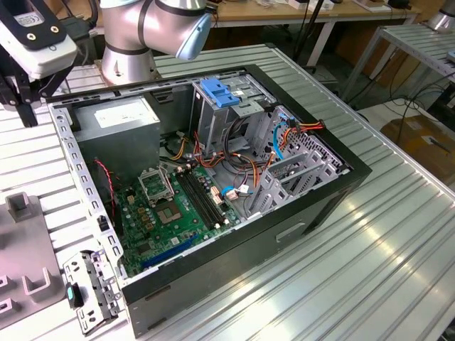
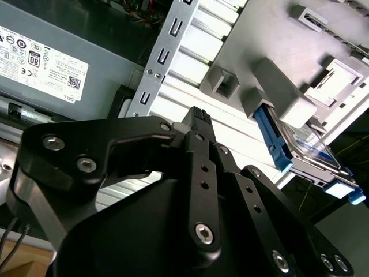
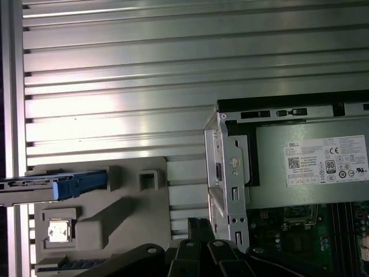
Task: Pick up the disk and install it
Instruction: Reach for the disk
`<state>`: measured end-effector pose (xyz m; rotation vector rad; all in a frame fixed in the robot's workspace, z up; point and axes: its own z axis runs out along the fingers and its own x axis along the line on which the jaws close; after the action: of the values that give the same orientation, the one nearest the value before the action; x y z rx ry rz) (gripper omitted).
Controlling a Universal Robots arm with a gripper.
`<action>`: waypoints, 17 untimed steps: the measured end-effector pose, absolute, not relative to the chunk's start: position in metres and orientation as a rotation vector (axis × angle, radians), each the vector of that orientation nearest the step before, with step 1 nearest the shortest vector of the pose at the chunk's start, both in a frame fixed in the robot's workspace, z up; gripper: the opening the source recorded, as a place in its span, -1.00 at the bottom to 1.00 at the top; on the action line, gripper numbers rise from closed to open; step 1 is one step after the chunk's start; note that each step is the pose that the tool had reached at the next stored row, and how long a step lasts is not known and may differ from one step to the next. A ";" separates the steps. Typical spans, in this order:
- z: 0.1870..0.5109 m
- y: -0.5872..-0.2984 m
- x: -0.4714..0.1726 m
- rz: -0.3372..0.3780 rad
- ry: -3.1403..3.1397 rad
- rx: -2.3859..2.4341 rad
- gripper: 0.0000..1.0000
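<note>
Ribbed aluminium table [image 1: 370, 241] stretches bare and wide past the exterior view's right of the open black computer case [image 1: 313, 206]. On the other side, only a narrow strip of table separates the case's pierced metal rim from a grey fixture plate [image 3: 138, 196].

The disk [image 2: 305, 151] stands on edge in a slot of that plate. Its blue rail faces outward, and in the first wrist view its end [image 3: 34, 186] juts past the plate's border toward the table's edge.

The gripper [image 2: 198, 118] hangs above the strip between case rim and plate, near the corner of the grey power-supply box [image 3: 311, 173] and well apart from the disk. It holds nothing that can be seen, and its jaws are pressed together.

Inside the case, the drive cage [image 1: 213, 124] with its blue latch [image 1: 217, 92] rises close beside loose cables.
</note>
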<state>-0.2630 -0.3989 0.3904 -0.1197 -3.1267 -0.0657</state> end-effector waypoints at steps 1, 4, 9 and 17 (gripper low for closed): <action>0.390 -0.399 -0.264 -0.066 -3.127 -0.120 -0.79; 0.390 -0.399 -0.266 -0.066 -3.126 -0.120 -0.79; 0.390 -0.399 -0.269 -0.066 -3.126 -0.120 -0.79; 0.390 -0.399 -0.275 -0.066 -3.124 -0.120 -0.79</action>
<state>-0.2754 -0.3989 0.3902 -0.1198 -3.1245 -0.0655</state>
